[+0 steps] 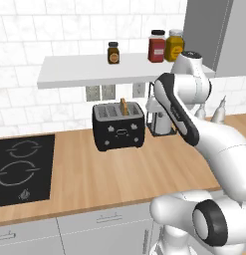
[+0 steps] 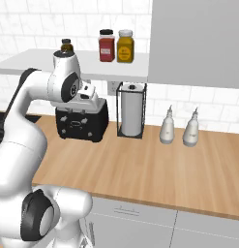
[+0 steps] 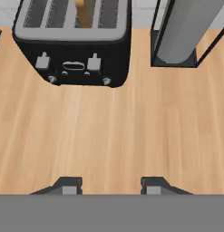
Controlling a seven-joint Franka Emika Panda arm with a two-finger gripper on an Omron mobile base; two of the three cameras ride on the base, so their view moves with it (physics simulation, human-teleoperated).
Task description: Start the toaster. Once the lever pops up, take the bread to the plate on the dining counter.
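Hand view: my hand (image 3: 111,183) hovers part-open over bare counter (image 3: 113,131), holding nothing. Toaster (image 3: 73,43) sits ahead and slightly left, front panel facing me, long axis running across my view. Bread (image 3: 85,12) stands upright in a slot. I'd judge the step is pressing a lever (image 3: 94,61): approach square, push straight down.
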